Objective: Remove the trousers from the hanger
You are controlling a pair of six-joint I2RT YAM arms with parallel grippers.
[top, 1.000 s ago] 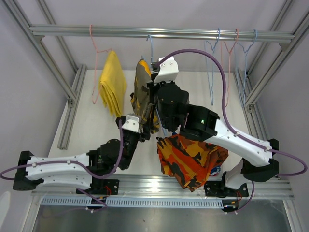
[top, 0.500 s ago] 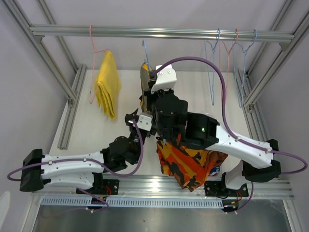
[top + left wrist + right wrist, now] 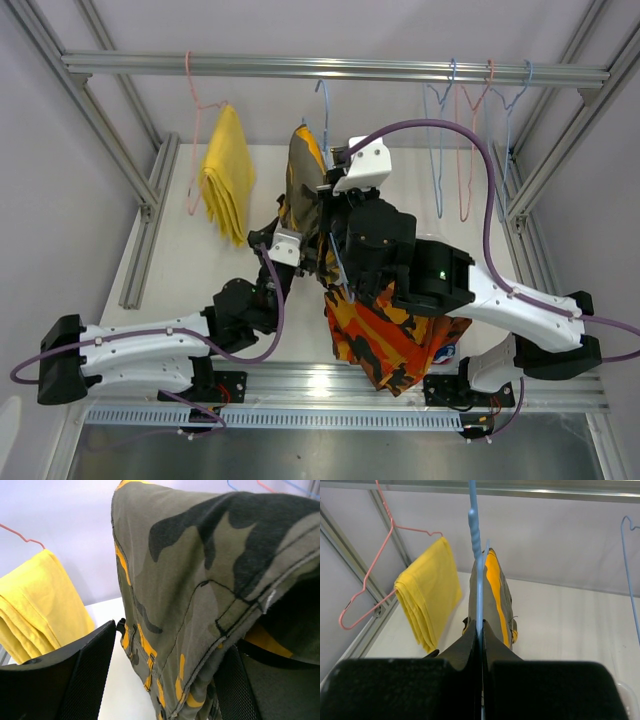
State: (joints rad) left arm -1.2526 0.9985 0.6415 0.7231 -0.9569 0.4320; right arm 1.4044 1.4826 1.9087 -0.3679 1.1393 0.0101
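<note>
The olive-yellow camouflage trousers (image 3: 300,180) hang folded over a blue hanger (image 3: 322,100) on the top rail. In the left wrist view these trousers (image 3: 200,580) fill the frame. My left gripper (image 3: 165,680) is open, one finger on each side of their lower edge, and the left finger is clear of the cloth. My right gripper (image 3: 480,630) is shut on the blue hanger's wire (image 3: 475,530), beside the trousers (image 3: 495,595). The plain yellow trousers (image 3: 225,170) hang on a pink hanger (image 3: 195,100) to the left. The orange camouflage trousers (image 3: 385,330) lie on the table.
Three bare hangers (image 3: 470,140) hang at the right end of the rail (image 3: 400,70). Aluminium frame posts (image 3: 150,210) run along both sides of the white table. The right arm (image 3: 480,290) reaches over the orange trousers.
My left gripper has risen toward the olive trousers and now straddles their lower edge. The right gripper and the blue hanger swung left, then back right.
</note>
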